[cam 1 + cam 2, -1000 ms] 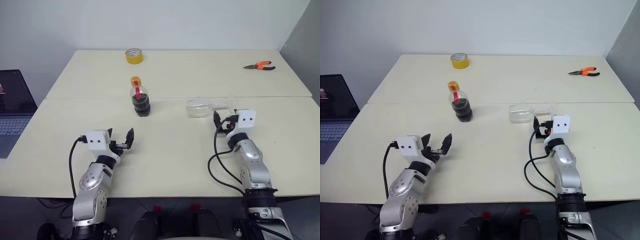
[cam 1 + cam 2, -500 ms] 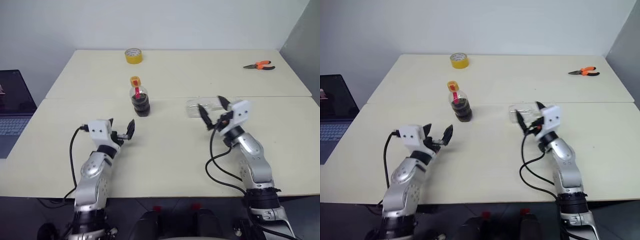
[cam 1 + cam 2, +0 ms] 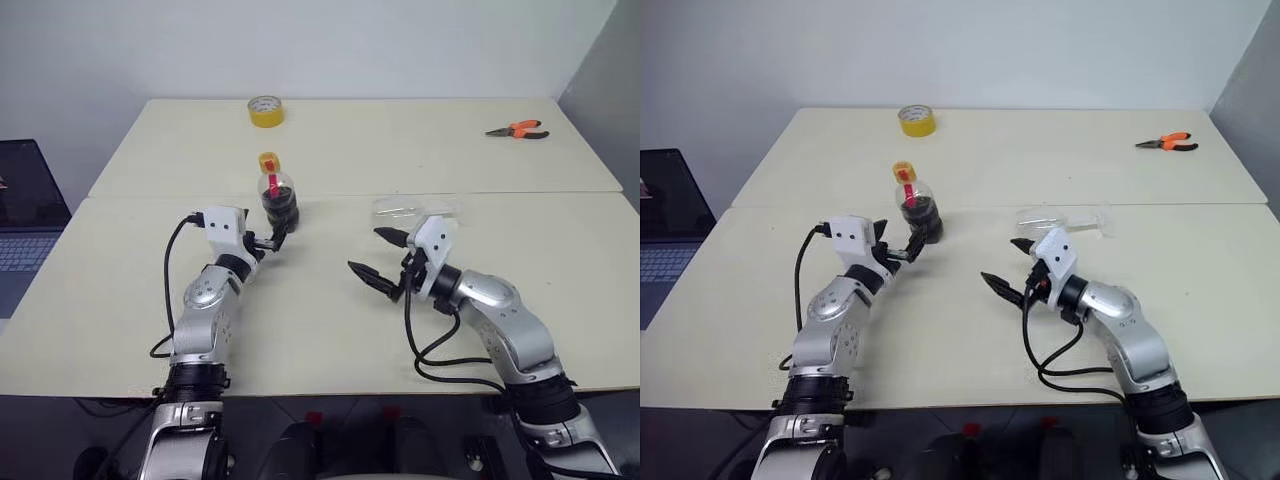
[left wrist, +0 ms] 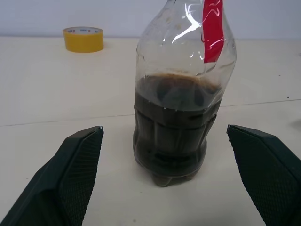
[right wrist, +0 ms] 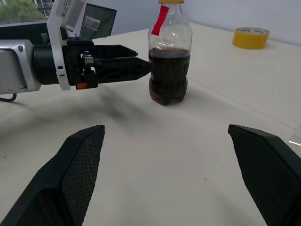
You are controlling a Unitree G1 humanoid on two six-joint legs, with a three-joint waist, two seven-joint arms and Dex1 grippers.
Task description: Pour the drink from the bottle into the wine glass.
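Jaws of both grippers gape wide, left gripper (image 4: 165, 179) facing the half-full bottle (image 4: 181, 101).

We reach our left arm forward over the table, its silver forearm and white wrist block stretched ahead, and our left gripper (image 3: 272, 240) of two black fingers points level and away from us, jaws spread wide with nothing between them touching either pad. Our right arm bends inward at the elbow, so our right gripper (image 3: 380, 255) points across toward our left side, roughly level, its two black fingers (image 3: 365, 275) likewise splayed far apart and holding nothing, black cable looping beneath the forearm.
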